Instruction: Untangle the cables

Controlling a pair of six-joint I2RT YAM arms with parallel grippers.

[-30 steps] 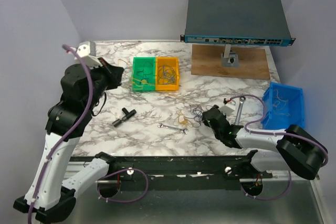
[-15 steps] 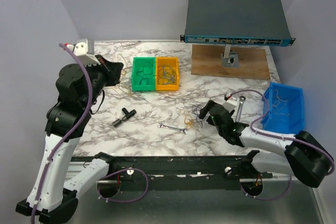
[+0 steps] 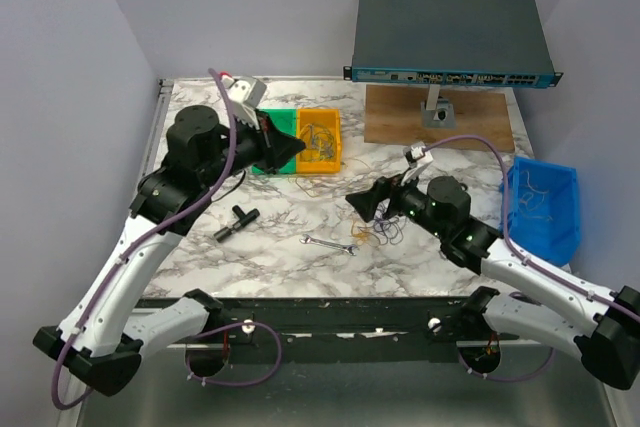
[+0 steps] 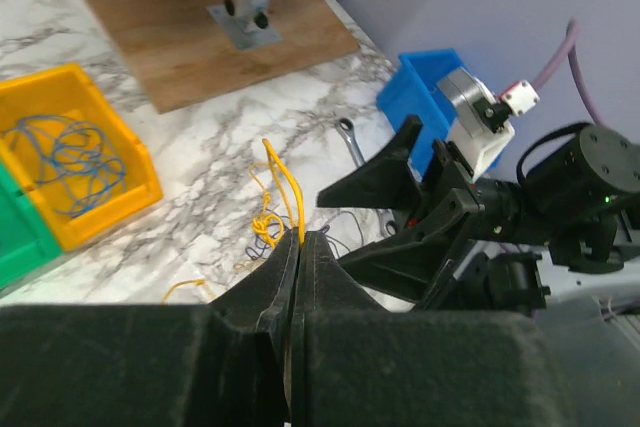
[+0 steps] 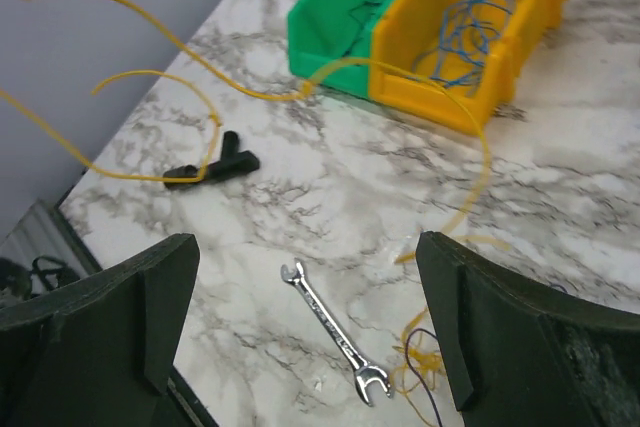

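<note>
The cables (image 3: 377, 231) lie as a small tangle of yellow and dark loops on the marble, just right of a small wrench (image 3: 330, 243). My left gripper (image 3: 297, 151) hovers in front of the bins, shut on a yellow cable (image 4: 280, 172) that runs down to the tangle (image 4: 264, 226). In the right wrist view this strand (image 5: 250, 90) stretches across the table to the tangle (image 5: 420, 367). My right gripper (image 3: 356, 203) stands wide open above the table beside the tangle, nothing between its fingers (image 5: 120, 307).
A green bin (image 3: 258, 132) and a yellow bin (image 3: 338, 137) with wire loops sit at the back. A blue bin (image 3: 570, 209) is at the right. A network switch (image 3: 450, 37) stands on a wooden board (image 3: 400, 122). A black T-piece (image 3: 235, 220) lies left.
My left arm swung right from the table's left side to in front of the bins, the yellow cable hanging slack. My right gripper opened wide and rose up and leftward.
</note>
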